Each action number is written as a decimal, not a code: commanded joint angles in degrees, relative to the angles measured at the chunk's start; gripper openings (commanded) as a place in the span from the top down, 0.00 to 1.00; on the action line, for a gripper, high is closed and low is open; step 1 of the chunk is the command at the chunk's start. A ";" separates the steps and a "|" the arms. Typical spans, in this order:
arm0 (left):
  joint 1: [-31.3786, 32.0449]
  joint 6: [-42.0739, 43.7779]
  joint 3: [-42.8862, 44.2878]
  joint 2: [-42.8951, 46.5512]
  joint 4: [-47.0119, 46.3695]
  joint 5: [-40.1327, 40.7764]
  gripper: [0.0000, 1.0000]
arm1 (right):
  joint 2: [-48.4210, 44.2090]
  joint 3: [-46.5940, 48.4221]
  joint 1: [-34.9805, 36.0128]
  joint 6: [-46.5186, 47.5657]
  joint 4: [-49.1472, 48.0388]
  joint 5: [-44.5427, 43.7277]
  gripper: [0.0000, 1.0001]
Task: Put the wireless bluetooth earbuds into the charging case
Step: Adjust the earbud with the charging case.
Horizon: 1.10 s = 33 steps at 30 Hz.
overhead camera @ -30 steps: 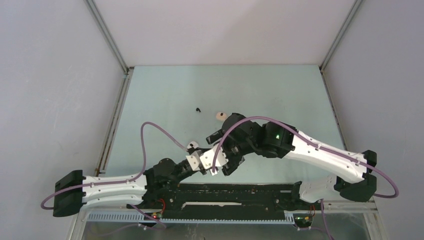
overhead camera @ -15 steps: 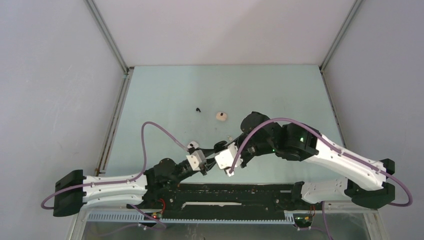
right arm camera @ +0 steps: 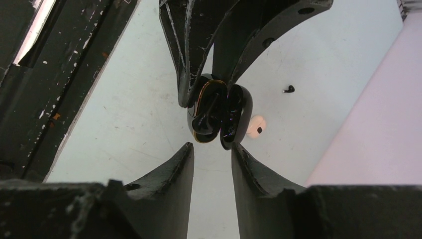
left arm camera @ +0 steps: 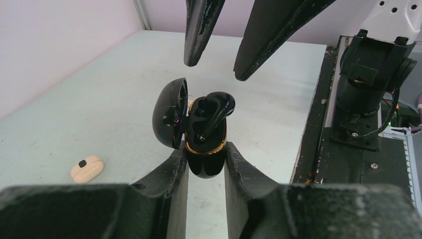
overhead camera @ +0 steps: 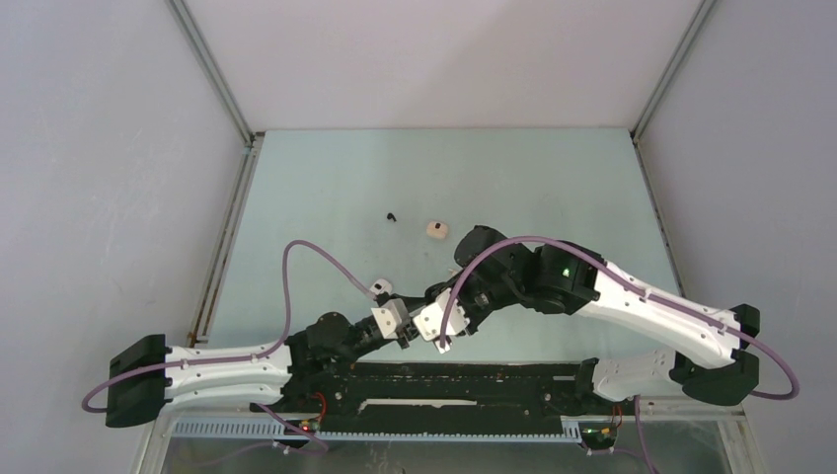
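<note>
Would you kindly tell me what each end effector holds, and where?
The left end effector clamps the open black charging case by its lower body; right end effector is open, holding nothing.

The left arm (overhead camera: 222, 363) lies low along the near edge and reaches right. The left gripper (left arm camera: 205, 148) points about level, right and slightly forward, its fingers (left arm camera: 174, 172) clamped on the case (left arm camera: 171, 117). The right arm (overhead camera: 651, 301) stretches in from the right, wrist bent down. The right gripper (right arm camera: 211, 149) meets the left one tip to tip, fingers parted and empty, close above it.
</note>
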<state>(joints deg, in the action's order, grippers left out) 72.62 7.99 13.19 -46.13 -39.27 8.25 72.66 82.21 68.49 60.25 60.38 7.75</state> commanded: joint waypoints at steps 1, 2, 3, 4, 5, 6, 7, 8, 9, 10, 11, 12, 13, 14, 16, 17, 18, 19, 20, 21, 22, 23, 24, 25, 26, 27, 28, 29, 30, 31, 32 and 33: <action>0.33 -0.01 2.38 0.28 -1.65 -1.11 0.95 | 0.73 -0.36 0.31 1.25 0.42 1.51 0.63; 0.33 -0.07 2.45 0.28 -1.61 -1.22 0.96 | 0.79 -0.49 0.28 1.26 0.63 1.67 0.63; 0.33 -0.08 2.43 0.30 -1.67 -1.22 0.96 | 0.96 -0.62 0.31 1.36 0.82 1.88 0.62; 0.33 -0.02 2.43 0.26 -1.69 -1.29 0.96 | 1.05 -0.77 0.36 1.37 0.83 1.99 0.62; 0.33 -0.01 2.40 0.17 -1.69 -1.33 0.95 | 1.12 -0.94 0.39 1.36 0.73 2.07 0.62; 0.33 0.01 2.46 0.20 -1.69 -1.41 0.95 | 1.08 -1.04 0.42 1.30 0.59 2.16 0.62; 0.33 0.08 2.45 0.21 -1.78 -1.47 0.95 | 1.23 -1.09 0.43 1.31 0.46 2.25 0.62; 0.34 0.01 2.50 0.17 -1.78 -1.56 0.95 | 1.30 -1.13 0.51 1.20 0.44 2.31 0.62; 0.33 0.01 2.50 0.12 -1.78 -1.64 0.95 | 1.40 -1.11 0.58 1.27 0.37 2.35 0.62; 0.33 0.06 2.50 0.08 -1.78 -1.70 0.95 | 1.49 -1.12 0.62 1.15 0.29 2.44 0.62; 0.33 0.09 2.57 0.02 -1.80 -1.74 0.95 | 1.60 -1.05 0.61 1.08 0.19 2.51 0.62; 0.33 0.09 2.49 0.04 -1.78 -1.75 0.95 | 1.68 -1.09 0.67 1.03 0.10 2.58 0.62; 0.33 0.03 2.51 0.02 -1.78 -1.82 0.95 | 1.81 -1.09 0.73 0.89 0.01 2.68 0.62; 0.33 0.08 2.51 0.01 -1.78 -1.83 0.95 | 1.85 -1.09 0.78 0.79 -0.06 2.77 0.63; 0.32 0.03 2.46 0.07 -1.69 -1.92 0.95 | 2.05 -1.10 0.83 0.67 -0.09 2.93 0.63; 0.37 0.02 2.50 0.06 -1.69 -1.92 0.95 | 2.13 -1.14 0.81 0.65 -0.09 3.03 0.64; 0.33 0.02 2.47 0.06 -1.69 -1.92 0.95 | 2.22 -1.09 0.83 0.56 -0.09 3.01 0.64; 0.33 0.03 2.51 0.03 -1.69 -1.97 0.95 | 2.31 -1.09 0.79 0.44 -0.21 3.13 0.65; 0.33 0.06 2.59 -0.05 -1.69 -2.01 0.95 | 2.36 -1.09 0.85 0.34 -0.32 3.22 0.65; 0.33 0.02 2.56 -0.10 -1.66 -2.01 0.95 | 2.44 -1.07 0.86 0.11 -0.49 3.30 0.65; 0.33 0.01 2.56 -0.08 -1.62 -2.05 0.95 | 2.49 -1.09 0.86 -0.03 -0.60 3.39 0.66; 0.33 0.08 2.57 -0.03 -1.68 -2.10 0.95 | 2.59 -1.09 0.81 -0.14 -0.61 3.41 0.67; 0.33 0.08 2.57 -0.09 -1.69 -2.15 0.95 | 2.69 -1.07 0.80 -0.26 -0.66 3.41 0.68; 0.33 0.10 2.58 -0.06 -1.69 -2.23 0.95 | 2.85 -1.09 0.83 -0.32 -0.74 3.41 0.69; 0.33 0.03 2.59 -0.13 -1.69 -2.19 0.95 | 2.90 -1.09 0.81 -0.42 -0.90 3.41 0.71; 0.33 0.03 2.59 -0.10 -1.69 -2.19 0.95 | 2.92 -1.09 0.76 -0.53 -1.02 3.41 0.72; 0.33 0.06 2.59 -0.11 -1.61 -2.19 0.95 | 2.92 -1.09 0.74 -0.65 -1.19 3.41 0.73; 0.33 0.07 2.59 -0.18 -1.60 -2.19 0.95 | 3.04 -1.09 0.71 -0.85 -1.35 3.41 0.74; 0.33 0.04 2.57 -0.23 -1.60 -2.23 0.95 | 3.06 -1.09 0.70 -1.02 -1.52 3.41 0.75; 0.32 0.08 2.67 -0.37 -1.53 -2.24 0.95 | 3.03 -1.09 0.70 -1.22 -1.57 3.53 0.76; 0.33 0.09 2.69 -0.44 -1.52 -2.27 0.95 | 3.10 -1.09 0.70 -1.40 -1.62 3.63 0.77; 0.33 0.12 2.65 -0.60 -1.52 -2.27 0.95 | 3.11 -1.07 0.68 -1.65 -1.67 3.74 0.77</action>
<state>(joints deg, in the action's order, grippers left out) 72.62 7.99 13.19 -46.22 -39.27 6.81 75.40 80.90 68.93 60.16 60.62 10.37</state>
